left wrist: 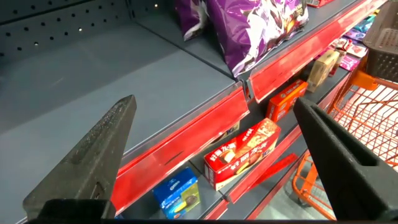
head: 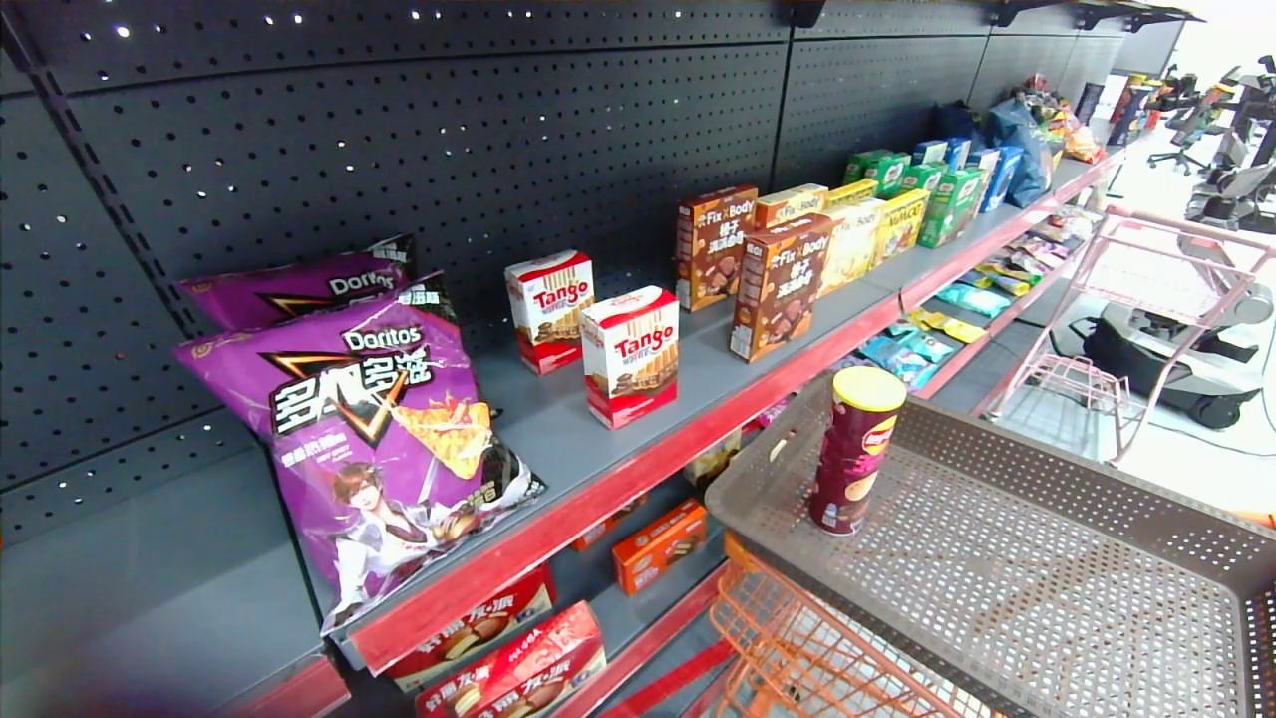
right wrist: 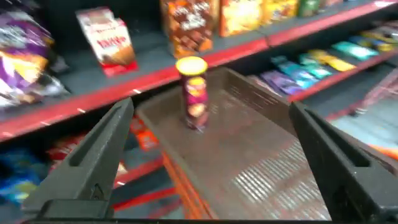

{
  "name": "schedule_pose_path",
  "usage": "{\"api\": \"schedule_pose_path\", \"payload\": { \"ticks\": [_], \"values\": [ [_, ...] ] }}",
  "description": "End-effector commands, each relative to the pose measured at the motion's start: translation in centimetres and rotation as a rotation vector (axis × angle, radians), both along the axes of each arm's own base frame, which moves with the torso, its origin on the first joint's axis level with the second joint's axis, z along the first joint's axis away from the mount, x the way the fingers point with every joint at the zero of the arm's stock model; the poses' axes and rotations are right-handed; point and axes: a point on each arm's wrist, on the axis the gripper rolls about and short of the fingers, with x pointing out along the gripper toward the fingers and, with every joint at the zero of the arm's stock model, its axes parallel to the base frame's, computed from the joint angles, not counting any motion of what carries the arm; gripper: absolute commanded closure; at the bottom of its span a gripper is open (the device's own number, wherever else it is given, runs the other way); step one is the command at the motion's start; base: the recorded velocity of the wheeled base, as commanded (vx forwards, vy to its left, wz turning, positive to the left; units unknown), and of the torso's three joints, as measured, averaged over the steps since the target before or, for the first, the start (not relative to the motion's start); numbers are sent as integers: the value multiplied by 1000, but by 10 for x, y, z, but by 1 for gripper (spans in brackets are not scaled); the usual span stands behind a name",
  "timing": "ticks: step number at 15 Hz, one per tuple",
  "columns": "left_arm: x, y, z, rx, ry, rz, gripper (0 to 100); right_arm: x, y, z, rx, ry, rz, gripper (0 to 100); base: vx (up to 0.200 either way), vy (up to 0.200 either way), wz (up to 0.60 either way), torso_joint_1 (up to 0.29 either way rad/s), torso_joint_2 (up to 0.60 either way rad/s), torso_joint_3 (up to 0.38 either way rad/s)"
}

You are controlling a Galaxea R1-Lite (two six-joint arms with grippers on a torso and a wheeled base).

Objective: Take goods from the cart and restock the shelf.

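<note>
Chip can [head: 855, 451] stands upright in the cart tray [head: 1047, 598], by its left rim, just right of the shelf [head: 558, 429] lip. Long axis vertical, yellow lid up. Right claw [right wrist: 210, 106] released, jaws wide, facing the can from the near side, not touching. Left claw [left wrist: 214, 102] also released, facing bare shelf left of the purple chip bag [head: 369, 439]. Risk: the can is tall and narrow, so a clipping finger would likely tip it and it rolls. The round wall may slip in a loose pinch.
</note>
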Motion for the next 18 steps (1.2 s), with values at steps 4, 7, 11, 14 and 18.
{"api": "schedule_pose_path", "payload": {
  "ticks": [4,7,11,14,18],
  "values": [
    [0,0,0,0,0,0,0,85,-1,18,99,223,133,0,0,0,0,0,0,0],
    [0,0,0,0,0,0,0,140,-4,25,16,382,-85,0,0,0,0,0,0,0],
    [0,0,0,0,-2,0,0,188,-8,0,-131,545,-158,0,0,0,0,0,0,0],
    [0,0,0,0,0,0,0,212,-14,-20,-137,613,51,0,0,0,0,0,0,0],
    [0,0,0,0,0,0,0,254,-14,-51,-221,547,112,0,0,0,0,0,0,0]
  ]
}}
